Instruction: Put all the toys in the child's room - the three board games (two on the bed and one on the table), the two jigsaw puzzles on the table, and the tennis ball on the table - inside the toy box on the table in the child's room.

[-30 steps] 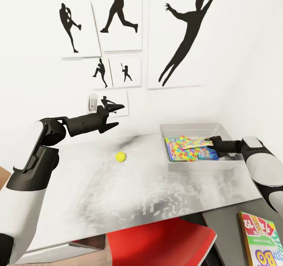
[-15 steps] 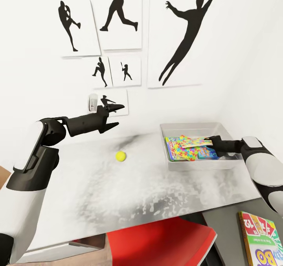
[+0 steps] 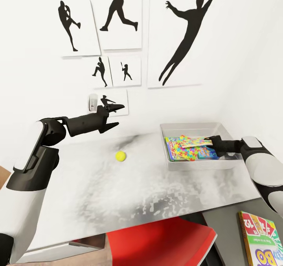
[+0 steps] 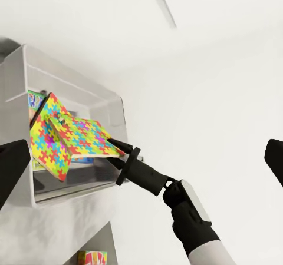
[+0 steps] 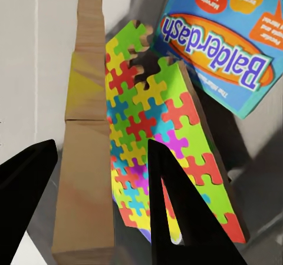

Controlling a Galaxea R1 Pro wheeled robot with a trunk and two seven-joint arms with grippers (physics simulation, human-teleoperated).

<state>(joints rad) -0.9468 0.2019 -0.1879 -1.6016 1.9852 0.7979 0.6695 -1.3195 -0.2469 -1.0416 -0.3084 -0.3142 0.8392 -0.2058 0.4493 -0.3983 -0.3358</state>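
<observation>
The light-grey toy box (image 3: pixel 188 127) stands at the back right of the table (image 3: pixel 118 195). Inside lie a jigsaw puzzle (image 3: pixel 184 152) and a blue board game (image 3: pixel 207 154). A second jigsaw puzzle (image 3: pixel 193 141) slants over them. My right gripper (image 3: pixel 208 141) reaches into the box, open, with that sheet's edge (image 5: pixel 88 129) between its fingers and a gap on one side. The other puzzle (image 5: pixel 159 129) and the blue "Balderdash" box (image 5: pixel 224 47) lie beyond. The tennis ball (image 3: pixel 120 156) rests mid-table. My left gripper (image 3: pixel 120 115) hovers open above and behind it, holding nothing.
A long Skip-Bo board game (image 3: pixel 261 238) lies on the dark-grey section at the front right. A red chair (image 3: pixel 161 242) is tucked under the table's front edge. The wall with black silhouette posters (image 3: pixel 118 18) rises right behind the table.
</observation>
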